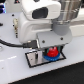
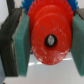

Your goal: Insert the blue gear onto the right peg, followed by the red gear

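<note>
In the exterior view my gripper (image 1: 51, 51) hangs low over the grey plate with the black rim (image 1: 33, 59). The red gear (image 1: 51, 52) sits between its fingers, directly above the blue gear (image 1: 51, 57), which lies flat at the plate's end toward the exterior view's right. The wrist view is filled by the red gear (image 2: 50, 36) with its dark centre hole, clamped between green-padded fingers (image 2: 22, 40). Teeth of the blue gear (image 2: 46, 3) peek out behind the red one. The right peg is hidden under the gears.
A black cable (image 1: 10, 44) curves across the white table at the exterior view's left. My gripper's white housing hangs over the plate.
</note>
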Controlling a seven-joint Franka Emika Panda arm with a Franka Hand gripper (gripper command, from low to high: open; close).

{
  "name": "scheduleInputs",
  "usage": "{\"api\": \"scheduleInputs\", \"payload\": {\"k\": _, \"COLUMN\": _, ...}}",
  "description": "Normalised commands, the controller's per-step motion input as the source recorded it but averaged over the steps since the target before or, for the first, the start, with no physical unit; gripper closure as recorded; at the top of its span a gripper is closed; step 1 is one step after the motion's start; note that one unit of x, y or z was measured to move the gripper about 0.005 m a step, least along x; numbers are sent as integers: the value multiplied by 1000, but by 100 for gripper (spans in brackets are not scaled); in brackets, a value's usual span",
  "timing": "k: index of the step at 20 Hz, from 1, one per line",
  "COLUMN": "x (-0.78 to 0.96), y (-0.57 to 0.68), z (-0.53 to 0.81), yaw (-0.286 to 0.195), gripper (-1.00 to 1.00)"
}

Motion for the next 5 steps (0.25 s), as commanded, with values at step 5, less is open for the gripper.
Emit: {"api": "scheduleInputs", "payload": {"k": 5, "x": 11, "y": -1, "z": 342, "yaw": 0, "gripper": -100}}
